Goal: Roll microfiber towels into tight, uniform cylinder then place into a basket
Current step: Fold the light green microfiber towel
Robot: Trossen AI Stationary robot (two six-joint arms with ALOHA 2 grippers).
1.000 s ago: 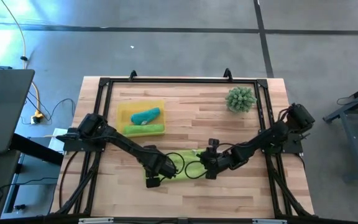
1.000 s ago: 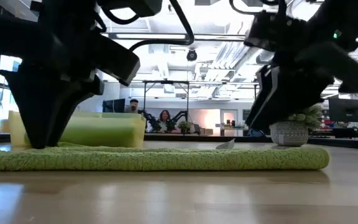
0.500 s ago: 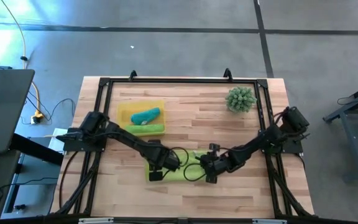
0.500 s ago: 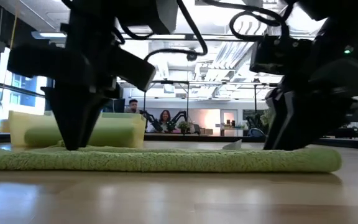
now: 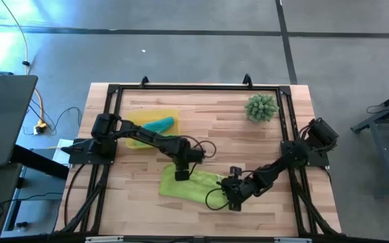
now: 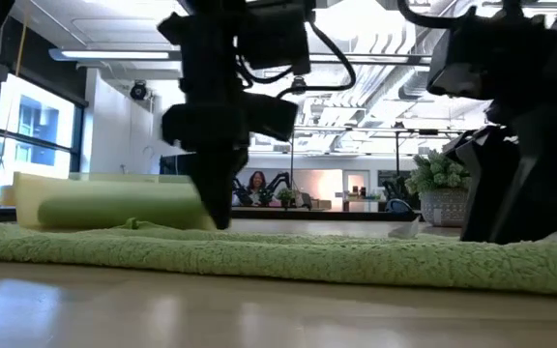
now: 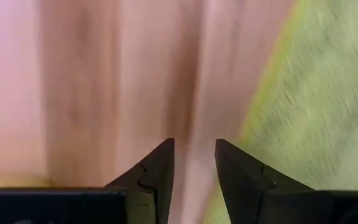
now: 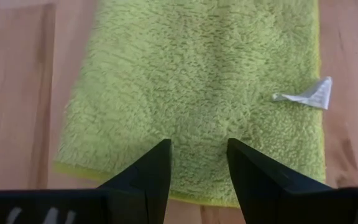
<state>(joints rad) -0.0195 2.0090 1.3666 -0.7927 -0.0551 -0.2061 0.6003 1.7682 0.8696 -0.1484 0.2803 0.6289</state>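
Bare wood table [image 5: 248, 145] mid-right is open. Flat lime towel [image 5: 189, 185] fills front centre; left gripper [image 5: 182, 175] and right gripper [image 5: 234, 201] crowd its edges. Basket [image 5: 135, 121] and plant [image 5: 261, 107] block the back corners.

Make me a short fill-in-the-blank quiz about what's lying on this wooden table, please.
1. The lime green microfiber towel between the two arms lies ____ on the table, not rolled.
2. The rolled teal towel sits inside the translucent ____ plastic basket.
3. The spiky green ball-shaped plant stands near the ____ arm's side of the table.
4. The right gripper hovers over the ____ towel.

Missing words: flat; yellow; right; lime green
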